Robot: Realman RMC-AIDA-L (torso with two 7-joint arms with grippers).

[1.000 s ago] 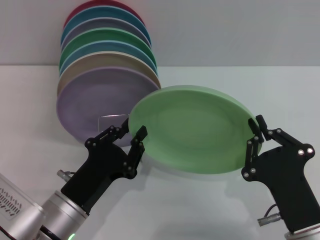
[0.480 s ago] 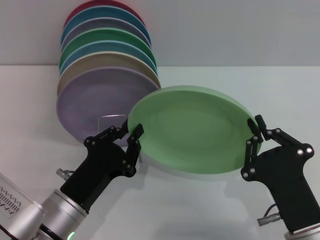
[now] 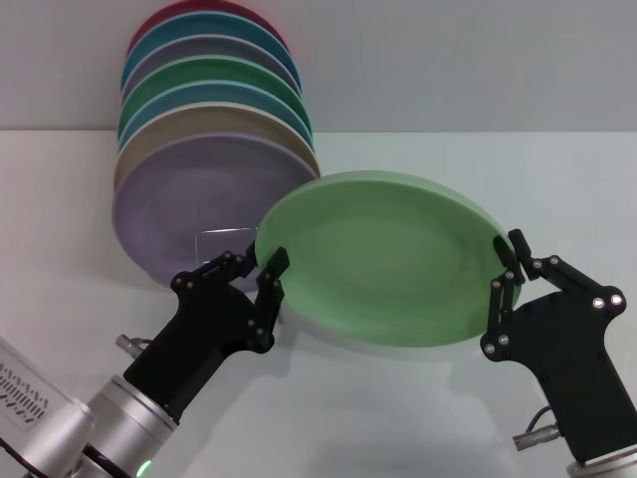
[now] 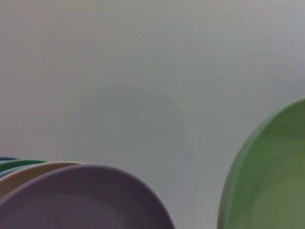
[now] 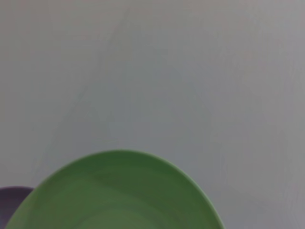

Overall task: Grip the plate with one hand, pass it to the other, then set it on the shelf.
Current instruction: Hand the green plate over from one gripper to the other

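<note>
The right end effector (image 3: 509, 269) is pinching the round mint-green plate (image 3: 383, 259) by its rim, presenting the opposite edge to the left end effector (image 3: 261, 271), which is nearly closed on it for the handover.

Left gripper (image 3: 263, 273), left of frame centre, has stayed in place; its fingers, spread before, now sit closer around the plate (image 3: 383, 257) left rim.
</note>
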